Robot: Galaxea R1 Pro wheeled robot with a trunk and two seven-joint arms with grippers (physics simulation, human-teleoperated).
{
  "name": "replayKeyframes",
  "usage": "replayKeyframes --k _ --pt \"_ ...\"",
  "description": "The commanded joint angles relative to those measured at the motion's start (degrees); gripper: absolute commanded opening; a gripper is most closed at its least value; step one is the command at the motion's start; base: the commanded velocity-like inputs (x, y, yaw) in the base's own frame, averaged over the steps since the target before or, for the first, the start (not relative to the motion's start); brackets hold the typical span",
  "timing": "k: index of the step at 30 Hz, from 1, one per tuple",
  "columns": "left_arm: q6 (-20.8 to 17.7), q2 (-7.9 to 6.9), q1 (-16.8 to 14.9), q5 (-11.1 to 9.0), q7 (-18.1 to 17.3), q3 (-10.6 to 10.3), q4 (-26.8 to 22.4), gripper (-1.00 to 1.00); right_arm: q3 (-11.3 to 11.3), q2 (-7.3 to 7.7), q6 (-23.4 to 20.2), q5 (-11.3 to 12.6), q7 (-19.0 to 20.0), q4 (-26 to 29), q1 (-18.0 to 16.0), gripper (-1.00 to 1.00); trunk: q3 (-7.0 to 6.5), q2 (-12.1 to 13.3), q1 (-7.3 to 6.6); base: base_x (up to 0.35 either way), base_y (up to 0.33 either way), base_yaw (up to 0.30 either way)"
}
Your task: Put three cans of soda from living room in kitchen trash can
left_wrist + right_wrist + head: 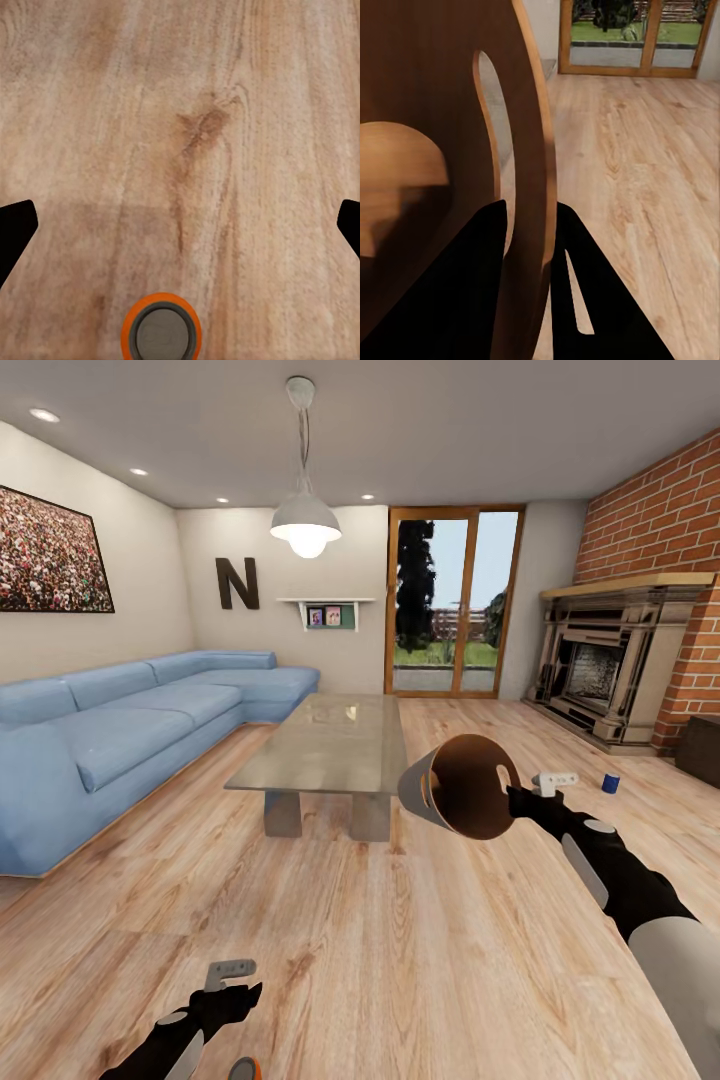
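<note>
orange soda can (162,335): you have it upright on the wooden floor (225,112), long axis vertical, pale top facing the left wrist camera; it sits under your left gripper (180,225), centred between the two widely spread fingertips but offset toward the wrist. no label readable on it. your left arm is much the nearer. blue soda can (609,783): upright on the floor, well apart, near the fireplace (610,665). right gripper (529,225): pinching the wall of the wooden trash can (460,785), carried tilted. wall letter "n" (237,582): the one legible writing.
</note>
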State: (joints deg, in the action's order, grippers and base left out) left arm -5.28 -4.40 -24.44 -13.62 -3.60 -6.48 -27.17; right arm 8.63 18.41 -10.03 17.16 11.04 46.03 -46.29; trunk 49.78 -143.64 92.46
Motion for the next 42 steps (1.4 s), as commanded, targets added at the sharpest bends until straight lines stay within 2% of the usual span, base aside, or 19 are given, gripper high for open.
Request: replayKeyframes --k 1,4,9,13,42 --pt "0.0 0.00 0.0 0.0 0.0 0.0 0.0 1.00 -0.2 0.01 0.1 0.3 0.6 0.1 0.0 -1.00 -0.01 0.0 -0.01 0.000 0.000 0.000" --pt "0.0 0.00 0.0 0.0 0.0 0.0 0.0 1.00 -1.3 -0.06 0.2 0.3 1.3 0.2 0.2 -1.00 -0.01 0.0 -0.01 0.000 0.000 0.000" --pt "0.0 0.00 0.0 0.0 0.0 0.0 0.0 1.00 -5.6 -0.25 0.2 0.3 4.5 2.1 2.1 -1.00 -0.01 0.0 -0.01 0.000 0.000 0.000" --pt "0.0 0.00 0.0 0.0 0.0 0.0 0.0 1.00 -6.4 -0.27 0.2 0.3 5.0 2.5 2.5 -1.00 -0.01 0.0 -0.01 0.000 0.000 0.000" --pt "0.2 0.00 0.0 0.0 0.0 0.0 0.0 1.00 -6.9 -0.39 0.2 0.2 5.2 2.7 2.9 -1.00 -0.01 0.0 -0.01 0.000 0.000 0.000"
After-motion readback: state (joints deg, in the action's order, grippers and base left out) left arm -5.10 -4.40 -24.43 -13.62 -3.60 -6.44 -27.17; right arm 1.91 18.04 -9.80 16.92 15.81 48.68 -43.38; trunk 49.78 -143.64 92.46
